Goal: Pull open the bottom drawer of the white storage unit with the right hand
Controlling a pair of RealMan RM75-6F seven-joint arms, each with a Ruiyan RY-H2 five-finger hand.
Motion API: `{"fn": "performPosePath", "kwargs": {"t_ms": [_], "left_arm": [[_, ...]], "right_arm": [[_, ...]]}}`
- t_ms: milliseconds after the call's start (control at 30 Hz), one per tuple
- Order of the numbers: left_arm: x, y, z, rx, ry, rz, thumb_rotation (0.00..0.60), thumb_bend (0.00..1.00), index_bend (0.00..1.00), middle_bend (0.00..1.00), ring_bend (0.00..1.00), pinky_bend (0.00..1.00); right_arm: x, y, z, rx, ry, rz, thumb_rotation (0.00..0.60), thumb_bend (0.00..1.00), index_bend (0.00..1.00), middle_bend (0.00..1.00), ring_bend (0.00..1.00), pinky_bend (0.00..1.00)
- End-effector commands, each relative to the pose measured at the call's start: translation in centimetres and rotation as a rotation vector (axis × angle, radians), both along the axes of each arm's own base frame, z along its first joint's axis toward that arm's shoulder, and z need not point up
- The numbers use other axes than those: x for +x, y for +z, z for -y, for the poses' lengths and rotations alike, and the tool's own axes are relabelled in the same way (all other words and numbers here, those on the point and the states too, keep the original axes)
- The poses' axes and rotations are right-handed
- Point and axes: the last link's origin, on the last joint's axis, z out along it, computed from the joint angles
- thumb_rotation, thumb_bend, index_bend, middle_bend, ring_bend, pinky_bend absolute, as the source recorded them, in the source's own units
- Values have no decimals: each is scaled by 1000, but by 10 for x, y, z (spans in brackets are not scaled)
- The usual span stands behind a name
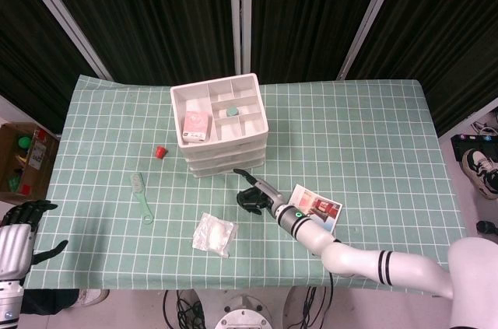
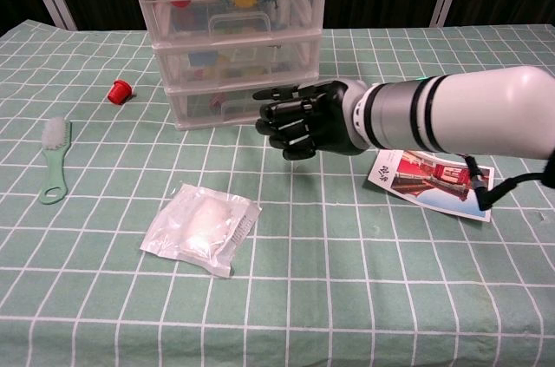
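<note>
The white storage unit (image 1: 223,128) (image 2: 230,33) stands at the middle back of the table, with three clear drawers under an open top tray. Its bottom drawer (image 2: 221,103) is closed; its handle (image 2: 245,105) shows at the front. My right hand (image 1: 252,193) (image 2: 305,119) hovers just in front of that drawer, to the right of the handle, fingers loosely curled toward the unit and holding nothing. I cannot tell whether it touches the drawer. My left hand (image 1: 22,228) hangs off the table's near left corner, fingers apart and empty.
A wrapped white packet (image 2: 200,226) lies in front of the unit, a green brush (image 2: 55,159) to the left, a red cap (image 2: 120,90) near the unit's left side. A picture card (image 2: 434,178) lies under my right forearm. A cardboard box (image 1: 19,158) stands left of the table.
</note>
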Motion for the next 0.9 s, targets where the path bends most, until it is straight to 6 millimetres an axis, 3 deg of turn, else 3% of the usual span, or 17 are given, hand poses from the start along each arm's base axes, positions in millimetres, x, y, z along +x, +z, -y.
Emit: {"fn": "performPosePath", "kwargs": {"t_ms": [33,700,900], "left_arm": [[0,0,0,1,2,0,600,30,303,251,202,202],[-1,5,3,9,6,5,600,30,303,251,202,202],[0,5,3,3,9,5,600,30,303,251,202,202]], "right_arm": [[8,-16,4,14,-30,2,600,668,0,764,767,926],[18,-45,18,15,-29,-28,600,675,2,764,761,928],[20,-49,20,6,-25,-39,600,676,81,764,761,928]]}}
